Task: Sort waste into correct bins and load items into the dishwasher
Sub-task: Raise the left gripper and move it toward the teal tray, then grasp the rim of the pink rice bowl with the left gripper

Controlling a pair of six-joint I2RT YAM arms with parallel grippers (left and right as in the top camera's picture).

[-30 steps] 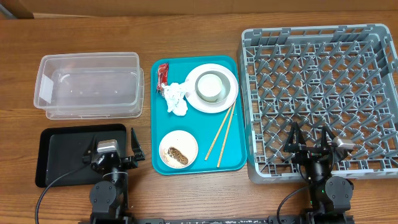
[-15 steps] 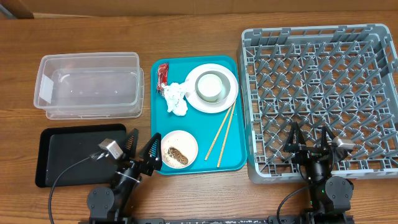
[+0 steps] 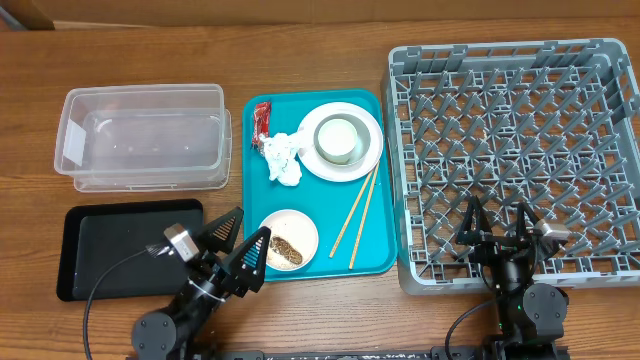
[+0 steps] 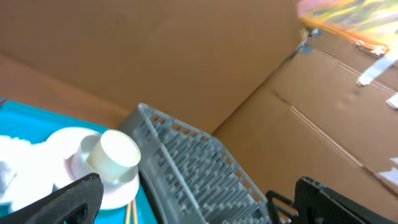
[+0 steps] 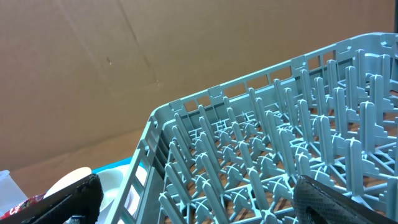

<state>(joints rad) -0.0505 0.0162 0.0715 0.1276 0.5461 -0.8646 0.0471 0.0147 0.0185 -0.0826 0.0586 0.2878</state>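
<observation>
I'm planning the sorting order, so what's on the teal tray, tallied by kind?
White dishes: 4 (plate, bowl, cup, saucer)
Chopsticks: 2
Napkin: 1
Red wrapper: 1
Total: 8

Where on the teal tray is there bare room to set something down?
Bare teal tray shows in the middle left, bordered by the napkin above and the saucer below, and in the lower right corner beside the chopsticks. The top is crowded: red wrapper, napkin and plate sit close together.
</observation>
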